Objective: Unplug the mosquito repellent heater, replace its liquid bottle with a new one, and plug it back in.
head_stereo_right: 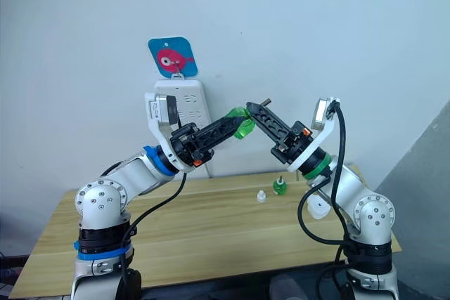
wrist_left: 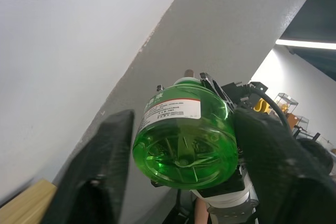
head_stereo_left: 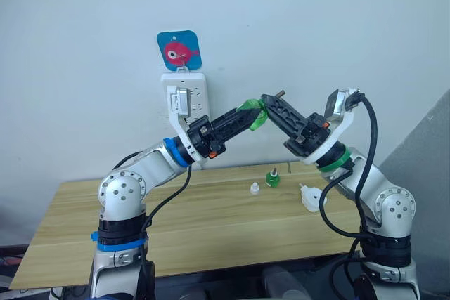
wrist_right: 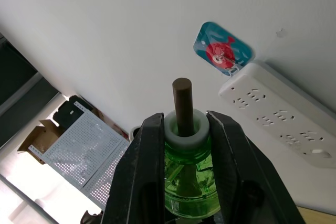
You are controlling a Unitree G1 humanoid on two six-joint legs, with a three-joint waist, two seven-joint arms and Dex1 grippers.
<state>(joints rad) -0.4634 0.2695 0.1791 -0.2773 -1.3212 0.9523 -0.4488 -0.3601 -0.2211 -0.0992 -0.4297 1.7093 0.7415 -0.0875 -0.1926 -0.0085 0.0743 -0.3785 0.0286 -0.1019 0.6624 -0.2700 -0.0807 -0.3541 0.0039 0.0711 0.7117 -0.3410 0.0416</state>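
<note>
A green liquid bottle (head_stereo_left: 253, 114) hangs in mid-air above the table, held between both grippers. My left gripper (head_stereo_left: 256, 117) is shut on its round body (wrist_left: 184, 140). The right gripper (head_stereo_left: 269, 102) is shut on the white neck (wrist_right: 185, 135), and the brown wick (wrist_right: 182, 103) sticks out past its fingers. The white mosquito repellent heater (head_stereo_left: 308, 198) lies on the wooden table (head_stereo_left: 176, 223) at the right, beside my right arm. On the table's far side stand a second small green bottle (head_stereo_left: 271, 178) and a small white cap (head_stereo_left: 254, 188).
A tall white power strip (head_stereo_left: 186, 100) hangs on the wall behind my left forearm, under a blue tag with a pink fish (head_stereo_left: 178, 50). The table's left and front are bare wood.
</note>
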